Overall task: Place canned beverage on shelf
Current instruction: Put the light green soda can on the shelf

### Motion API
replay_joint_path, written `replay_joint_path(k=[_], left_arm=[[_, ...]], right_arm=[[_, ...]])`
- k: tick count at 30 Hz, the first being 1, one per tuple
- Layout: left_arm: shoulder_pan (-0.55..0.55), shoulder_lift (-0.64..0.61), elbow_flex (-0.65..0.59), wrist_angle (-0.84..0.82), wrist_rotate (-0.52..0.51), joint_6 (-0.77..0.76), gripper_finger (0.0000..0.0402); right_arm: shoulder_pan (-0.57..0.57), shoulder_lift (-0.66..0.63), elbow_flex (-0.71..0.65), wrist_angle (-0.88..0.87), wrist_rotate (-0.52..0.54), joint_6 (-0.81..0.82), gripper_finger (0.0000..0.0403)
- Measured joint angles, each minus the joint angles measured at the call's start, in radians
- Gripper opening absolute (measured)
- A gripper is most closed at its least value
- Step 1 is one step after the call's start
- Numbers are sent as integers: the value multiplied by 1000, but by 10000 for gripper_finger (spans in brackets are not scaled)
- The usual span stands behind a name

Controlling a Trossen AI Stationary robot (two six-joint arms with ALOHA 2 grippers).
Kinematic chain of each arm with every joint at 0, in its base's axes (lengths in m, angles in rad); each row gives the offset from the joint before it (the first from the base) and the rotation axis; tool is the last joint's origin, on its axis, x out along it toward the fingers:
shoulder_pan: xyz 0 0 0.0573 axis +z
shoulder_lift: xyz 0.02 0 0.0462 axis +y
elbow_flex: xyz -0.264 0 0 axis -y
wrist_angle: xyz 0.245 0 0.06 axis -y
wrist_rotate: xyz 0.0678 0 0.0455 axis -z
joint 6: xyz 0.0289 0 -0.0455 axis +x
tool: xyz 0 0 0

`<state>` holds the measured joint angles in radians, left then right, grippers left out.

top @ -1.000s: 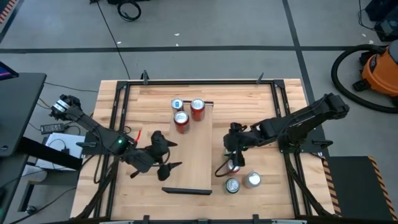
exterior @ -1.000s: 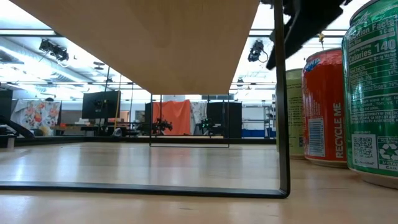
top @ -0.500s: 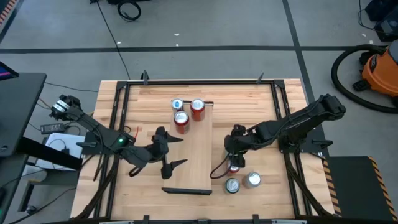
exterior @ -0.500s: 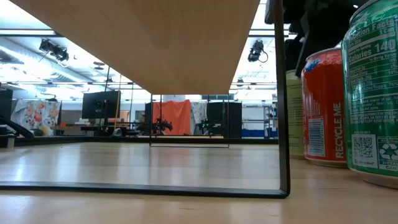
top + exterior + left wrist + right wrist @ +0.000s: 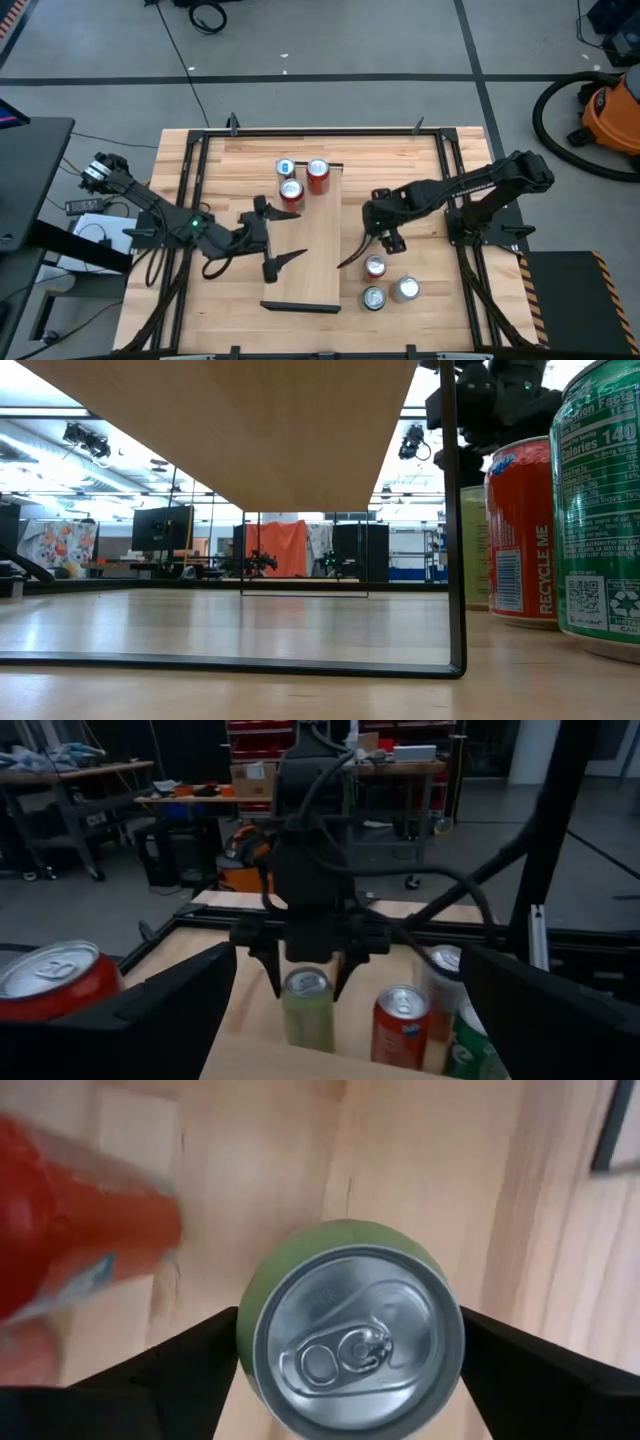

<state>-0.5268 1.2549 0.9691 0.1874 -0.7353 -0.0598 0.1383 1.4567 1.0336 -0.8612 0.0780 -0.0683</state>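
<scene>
The right gripper (image 5: 383,238) hangs over the desk (image 5: 420,165) just right of the shelf (image 5: 305,270), straight above a pale green can (image 5: 350,1335) that stands upright on the desk, not on the shelf. From overhead the can is hidden under the gripper. The right wrist view shows its lid filling the gap between the jaws, and the left wrist view shows the jaws reaching down either side of its top. They are not clenched on it, only loose around it. In the low view only a sliver of this can shows, between the shelf's dark end post (image 5: 455,560) and a red can (image 5: 520,530), and the gripper above it is cut off by the frame's top edge. A green can (image 5: 600,510) fills the right edge, also cut off, and the plank is seen only from underneath. A silver-topped can (image 5: 405,290) stands near these two. The left gripper (image 5: 278,232) hovers over the left edge of the shelf with its jaws released wide and nothing between them. Three cans (image 5: 291,190) stand clustered at the far end of the shelf. One of them, red, shows blurred and cropped at the edge of the left wrist view.
</scene>
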Motion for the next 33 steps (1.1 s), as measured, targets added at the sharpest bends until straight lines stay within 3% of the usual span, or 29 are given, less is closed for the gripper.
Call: replay_joint_path(k=[5, 10, 16, 27, 33], left_arm=[[23, 0, 0, 4, 1, 23, 396], [27, 0, 0, 4, 22, 61, 396], [27, 0, 0, 19, 51, 85, 396], [26, 0, 0, 33, 52, 91, 396], [26, 0, 0, 33, 52, 89, 396]], right_arm=[[-26, 0, 2, 10, -26, -85, 323], [-28, 0, 59, -59, -27, -137, 321], [-32, 0, 232, -221, -22, -169, 324], [-17, 0, 540, -413, -23, -61, 325], [21, 29, 680, -385, -23, 0, 325]])
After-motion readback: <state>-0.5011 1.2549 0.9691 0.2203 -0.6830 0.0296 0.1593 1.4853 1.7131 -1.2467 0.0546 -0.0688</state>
